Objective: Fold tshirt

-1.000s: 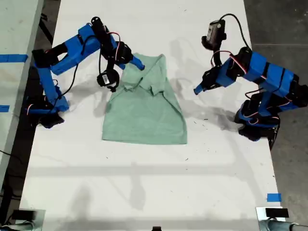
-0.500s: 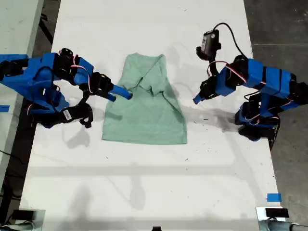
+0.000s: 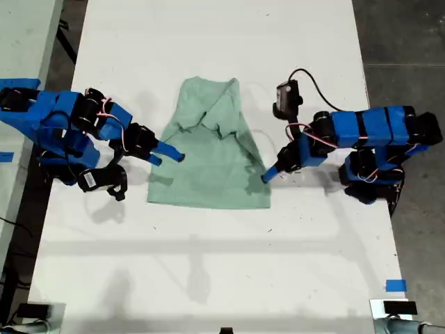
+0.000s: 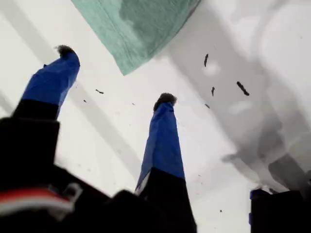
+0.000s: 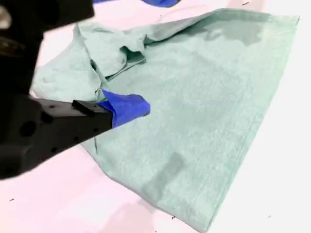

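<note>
My first gripper [image 4: 114, 75] is standing open, its two blue fingers spread wide with only bare table between their dark tips, gripping nothing. In the exterior view it [image 3: 267, 177] is sitting at about four o'clock of the tshirt [image 3: 208, 153], its tip just beside the cloth's hem corner; whether it is touching the cloth I cannot tell. In the first wrist view that same corner of the tshirt [image 4: 141, 26] is lying just past the fingertips, apart from them.

My second gripper [image 5: 129, 108] is showing only one blue finger over the cloth, but it is wide open and is not pinching anything. In the exterior view it [image 3: 170, 155] is reaching in from about nine o'clock of the garment, over its edge.

The tshirt is lying on the white table [image 3: 208, 257], roughly flat toward six o'clock, rumpled and partly folded over toward twelve o'clock.
</note>
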